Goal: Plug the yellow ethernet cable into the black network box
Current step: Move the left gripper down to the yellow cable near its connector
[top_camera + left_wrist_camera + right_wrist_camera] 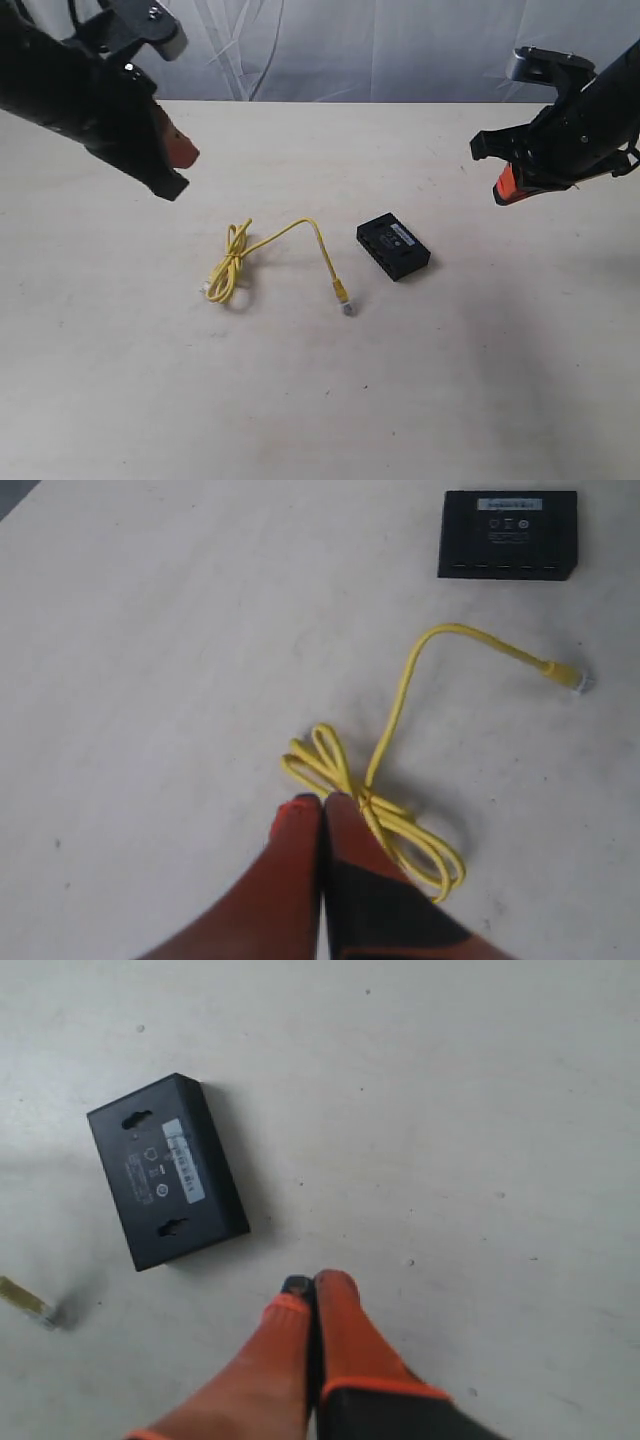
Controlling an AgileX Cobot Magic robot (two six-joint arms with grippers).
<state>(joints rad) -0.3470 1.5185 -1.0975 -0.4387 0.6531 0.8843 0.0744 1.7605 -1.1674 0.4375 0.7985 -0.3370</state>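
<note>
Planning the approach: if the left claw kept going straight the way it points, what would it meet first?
Probably the yellow ethernet cable: the shut left claw points at its knotted loops on the table, though depth is uncertain.

Both arms hang raised, one at each side, angled downward toward the middle. The left gripper (178,160) sits at about ten o'clock in the exterior view, its orange fingers (296,825) pressed together and empty. The right gripper (503,187) sits near two o'clock, fingers (335,1300) likewise closed, empty.
</note>
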